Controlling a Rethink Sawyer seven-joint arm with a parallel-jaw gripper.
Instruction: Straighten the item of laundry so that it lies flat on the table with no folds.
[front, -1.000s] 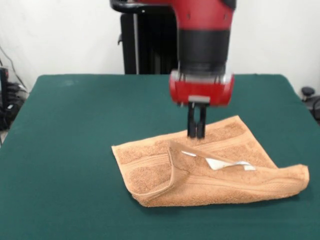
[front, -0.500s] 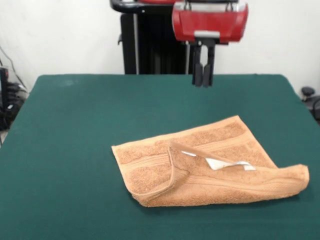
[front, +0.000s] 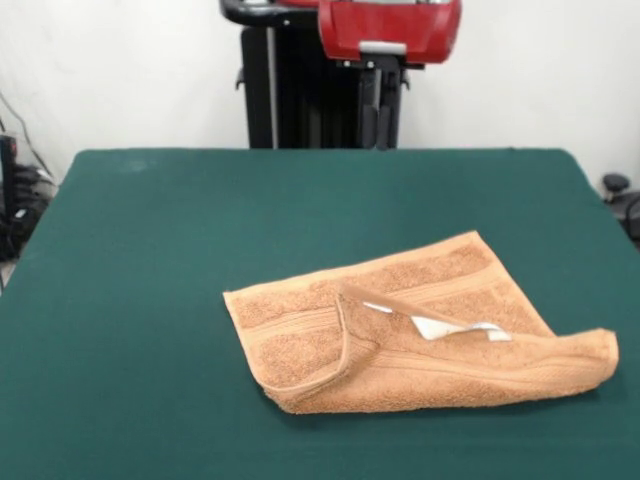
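The orange-tan towel (front: 300, 345) lies crumpled on the green table (front: 140, 260), right of centre and towards the near edge. Its near long edge is rolled over onto itself and a flap is folded across the middle. The small white label (front: 445, 327) shows on top of the fold. A woven band stripe runs along the far part. My gripper (front: 381, 140) hangs high above the towel, in front of the black pedestal. It is well clear of the towel, closed and empty.
The black pedestal (front: 300, 90) stands behind the table's far edge. Cables and dark gear (front: 15, 200) sit off the table's left side, and a small dark object (front: 615, 185) off its right side.
The gripper was lower over the towel a second ago. It has risen straight up, then shifted slightly left. The towel has not moved.
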